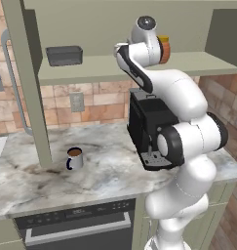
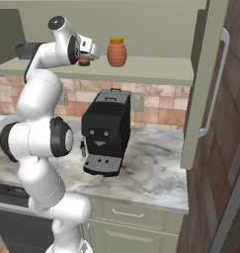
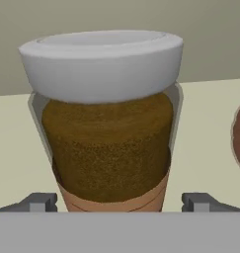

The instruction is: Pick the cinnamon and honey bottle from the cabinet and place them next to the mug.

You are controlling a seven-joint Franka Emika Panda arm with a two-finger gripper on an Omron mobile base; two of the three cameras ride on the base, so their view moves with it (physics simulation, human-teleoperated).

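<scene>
Our gripper [image 3: 119, 202] stands released, its tips either side of the cinnamon [image 3: 109, 143] on the cabinet [image 2: 156, 69] shelf, not yet grasped. Just beside sits the honey bottle [image 2: 117, 52]. Far below, the mug [image 1: 74, 158] waits on the tabletop [image 1: 110, 171]; both placements remain.

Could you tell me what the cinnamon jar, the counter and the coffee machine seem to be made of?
Cinnamon jar: seemingly clear glass or plastic, since brown powder shows through its wall; the white lid looks like matte plastic.
Counter: polished marble-like stone, pale with grey veins.
Coffee machine: probably black plastic, faintly glossy, with a metallic-looking grey drip tray.
</scene>
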